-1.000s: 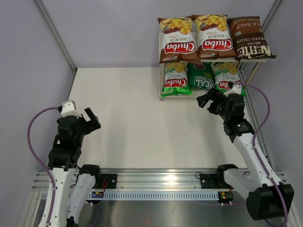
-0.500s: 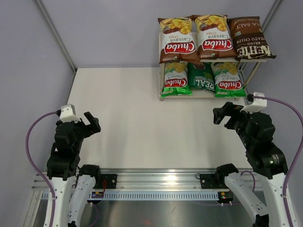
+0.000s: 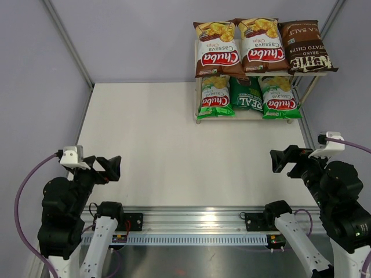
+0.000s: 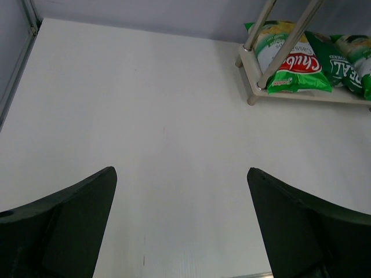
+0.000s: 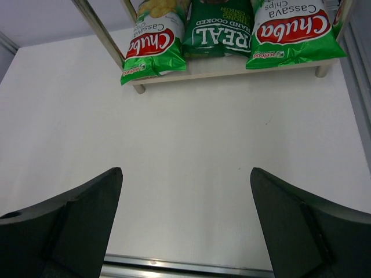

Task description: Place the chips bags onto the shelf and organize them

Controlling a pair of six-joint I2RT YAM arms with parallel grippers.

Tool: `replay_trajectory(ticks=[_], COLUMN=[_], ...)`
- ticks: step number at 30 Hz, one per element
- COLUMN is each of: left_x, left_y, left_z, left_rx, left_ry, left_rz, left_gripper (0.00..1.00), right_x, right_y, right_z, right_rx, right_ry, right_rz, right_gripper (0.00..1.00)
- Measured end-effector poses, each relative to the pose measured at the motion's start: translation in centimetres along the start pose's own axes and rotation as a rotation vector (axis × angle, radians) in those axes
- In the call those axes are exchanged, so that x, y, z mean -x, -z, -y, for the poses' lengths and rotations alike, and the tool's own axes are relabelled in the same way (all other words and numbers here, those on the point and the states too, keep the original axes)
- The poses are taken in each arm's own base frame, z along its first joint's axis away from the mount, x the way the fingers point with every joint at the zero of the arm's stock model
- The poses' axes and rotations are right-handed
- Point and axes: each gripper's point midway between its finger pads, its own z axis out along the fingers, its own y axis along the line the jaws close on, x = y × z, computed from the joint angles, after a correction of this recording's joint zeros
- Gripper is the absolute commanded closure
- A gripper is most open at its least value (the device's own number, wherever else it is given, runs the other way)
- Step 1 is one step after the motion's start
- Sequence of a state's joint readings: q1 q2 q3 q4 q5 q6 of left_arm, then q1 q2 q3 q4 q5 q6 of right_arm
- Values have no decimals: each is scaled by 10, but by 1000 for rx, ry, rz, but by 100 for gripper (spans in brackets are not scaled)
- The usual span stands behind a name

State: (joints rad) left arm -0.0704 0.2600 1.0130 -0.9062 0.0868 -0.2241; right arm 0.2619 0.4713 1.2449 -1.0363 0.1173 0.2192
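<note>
White table (image 3: pixel 162 139), shelf (image 5: pixel 217 68) far right.

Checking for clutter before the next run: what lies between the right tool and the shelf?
Only bare white table lies between the right tool and the shelf, plain in the right wrist view.

On the upper board you are seeing "Chuba" in white on a red logo, with "Cassava Chips", all upside down, on the left glossy brown snack bag (image 3: pixel 216 51) and on the middle brown bag (image 3: pixel 262 47). The dark-brown bag at the right (image 3: pixel 307 47) is showing "BRAND", "CHIPS", "SALT" and most of "KETTLE". Below, the left light-green glossy bag (image 5: pixel 153 47) and the right light-green bag (image 5: pixel 293 32) are carrying "Chuba" and "Cassava". The dark-green bag between them (image 5: pixel 219 32) is showing "REAL" and "COOKED".
</note>
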Motion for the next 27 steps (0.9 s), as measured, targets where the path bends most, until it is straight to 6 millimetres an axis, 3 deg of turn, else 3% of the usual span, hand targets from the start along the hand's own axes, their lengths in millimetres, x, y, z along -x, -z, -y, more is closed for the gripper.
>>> replay_trajectory(ticks=[6,27], left_x=[-13,-21], left_y=[19,20], left_z=[-3,-5], left_rx=[7,9], left_ry=[-30,-44], left_rz=[-25,-44], left_gripper=[1,1], right_x=[2,-9], right_y=[10,11], right_z=[1,6], right_rx=[5,-8], right_ry=[14,36], right_rz=[14,-23], right_gripper=[1,0])
